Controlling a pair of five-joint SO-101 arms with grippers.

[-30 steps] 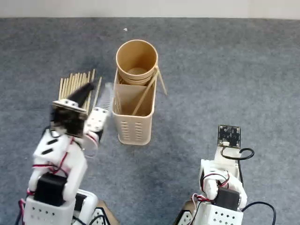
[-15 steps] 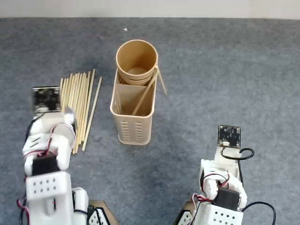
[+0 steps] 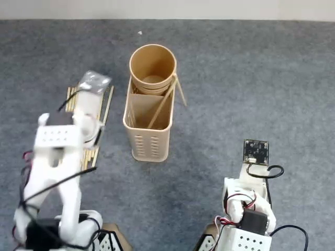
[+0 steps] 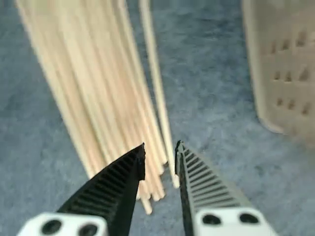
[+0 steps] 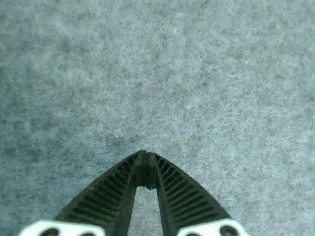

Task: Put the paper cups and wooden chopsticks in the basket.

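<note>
Swinging forward since half a second ago, the left arm (image 3: 57,141) has left its pulled-back pose and now stretches out over the chopsticks (image 3: 108,103), covering most of them in the high view; a second ago it leaned toward the basket (image 3: 149,137) instead; the right arm (image 3: 246,209) has not moved, and the basket and its load sit as before.

Left gripper (image 4: 160,147) is parted by a narrow gap with nothing clamped; its tips hang over the near ends of the chopsticks (image 4: 98,88), which lie side by side on the carpet (image 4: 211,98), and one stick set slightly apart from the rest runs into the gap between the tips; whether the tips touch it I cannot tell; the basket wall (image 4: 280,73) stands near, to the side.

Right gripper (image 5: 146,162) is closed, tips meeting, holding nothing, above bare carpet (image 5: 147,73); its arm sits folded back, well apart from the basket.

Basket stands upright just beside the chopsticks; a cup (image 3: 144,65) stands upright in its far compartment; two leaning sticks (image 3: 162,107) rest in the near compartment, tilted toward the cup, one poking out over the rim.
</note>
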